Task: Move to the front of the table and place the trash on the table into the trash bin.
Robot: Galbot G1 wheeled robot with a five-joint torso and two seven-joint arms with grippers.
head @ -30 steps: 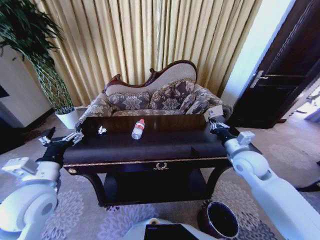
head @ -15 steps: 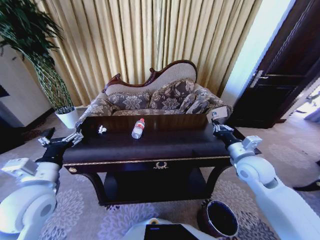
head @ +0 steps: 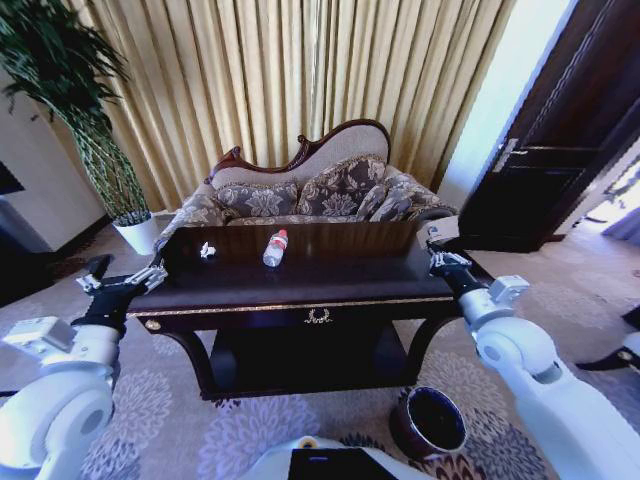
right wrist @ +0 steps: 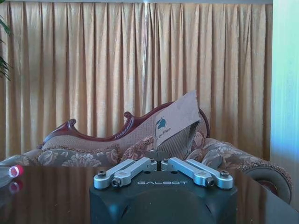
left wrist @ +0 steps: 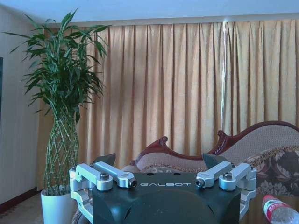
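Right tool (head: 432,243) is clamped on a paper packet (right wrist: 176,122) over bench (head: 300,295) end; left tool (head: 125,280) is spread, empty. Bottle (head: 275,248) lies mid-bench. Packet could slip w/ thin grip before bin (head: 428,424).

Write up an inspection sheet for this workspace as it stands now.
Surface: dark console table, glossy.
Job's things: bottle lying at the back; white scrap to its left; coffee packet in the right gripper; trash bin on the carpet, front right.
Clutter: nothing seen.
Grippers: left gripper open, by the table's left end; right gripper shut on the packet, at the right end.
Cables: nothing seen.
Surroundings: sofa, curtains, potted plant, door.
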